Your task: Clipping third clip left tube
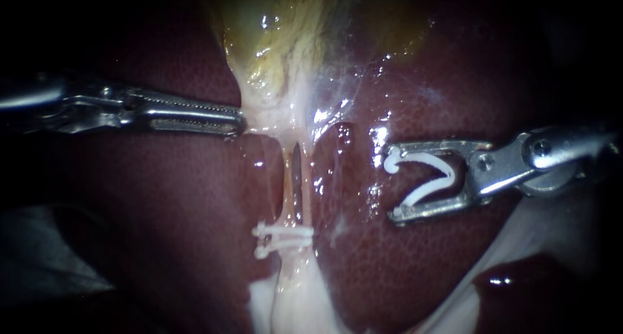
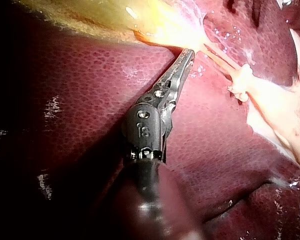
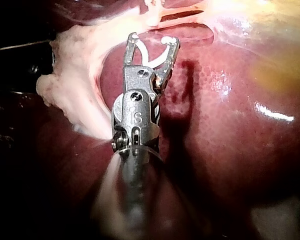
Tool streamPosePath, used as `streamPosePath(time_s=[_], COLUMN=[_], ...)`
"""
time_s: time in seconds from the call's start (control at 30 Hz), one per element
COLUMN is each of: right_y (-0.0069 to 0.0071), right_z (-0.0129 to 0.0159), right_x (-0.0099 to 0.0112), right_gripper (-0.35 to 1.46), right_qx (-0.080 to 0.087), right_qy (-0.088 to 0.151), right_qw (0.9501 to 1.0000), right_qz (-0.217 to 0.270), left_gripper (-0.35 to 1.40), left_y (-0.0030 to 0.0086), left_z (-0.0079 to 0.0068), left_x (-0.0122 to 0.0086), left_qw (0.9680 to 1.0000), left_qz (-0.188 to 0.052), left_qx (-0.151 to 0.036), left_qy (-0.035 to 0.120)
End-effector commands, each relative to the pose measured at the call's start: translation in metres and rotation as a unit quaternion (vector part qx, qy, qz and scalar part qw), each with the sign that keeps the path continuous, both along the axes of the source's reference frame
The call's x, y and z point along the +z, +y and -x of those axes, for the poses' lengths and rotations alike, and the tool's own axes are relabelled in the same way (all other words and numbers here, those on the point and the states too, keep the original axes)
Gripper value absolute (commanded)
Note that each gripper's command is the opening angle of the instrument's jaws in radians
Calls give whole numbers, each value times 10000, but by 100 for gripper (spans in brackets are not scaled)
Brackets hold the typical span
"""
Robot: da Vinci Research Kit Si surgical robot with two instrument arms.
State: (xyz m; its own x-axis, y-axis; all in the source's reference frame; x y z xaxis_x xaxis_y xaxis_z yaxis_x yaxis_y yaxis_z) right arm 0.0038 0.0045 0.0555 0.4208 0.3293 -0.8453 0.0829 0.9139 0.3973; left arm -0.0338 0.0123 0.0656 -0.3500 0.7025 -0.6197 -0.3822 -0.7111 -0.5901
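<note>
Two pale tubes run down from the gallbladder, with a dark slit between them. Two white clips sit side by side across the left tube, low on it. My left instrument comes in level, its jaws shut on the pale tissue at the gallbladder's neck; in its wrist view the left instrument tip is in that tissue. My right instrument stands off to the right over the liver, jaws wide apart and holding an open white clip. The right instrument points at the tubes.
Dark red liver lies on both sides of the tubes. Pale fatty tissue spreads out below the clips and runs off towards the lower right. Wet glints show on the liver beside the tubes.
</note>
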Motion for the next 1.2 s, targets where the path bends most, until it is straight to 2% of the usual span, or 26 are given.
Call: streamPosePath(time_s=[0.03, 0.23, 0.43, 0.6, 0.93, 1.2], right_y=[0, 0, 0, 0, -3, -8], right_z=[0, -1, -1, -1, -11, -40], right_x=[0, 0, 0, 0, -2, -2], right_gripper=[50, 50, 50, 50, 50, 50], right_qx=[0, 2, -6, -6, -67, 4], right_qy=[0, -2, 1, 1, 63, 81], right_qw=[10000, 10000, 10000, 10000, 10000, 9986], right_qz=[-1, -2, 26, 26, -4, -518], left_gripper=[-35, -35, -35, -35, -35, -35], left_y=[0, 5, 23, 29, 24, 23], left_z=[0, -10, -31, -42, -39, -38], left_x=[0, -18, -64, -89, -86, -82], left_qw=[10000, 10000, 9994, 9989, 9989, 9989], left_qz=[4, -29, -81, -95, -72, -61], left_qx=[-14, -26, -166, -268, -293, -297], left_qy=[-10, -83, -292, -367, -362, -357])
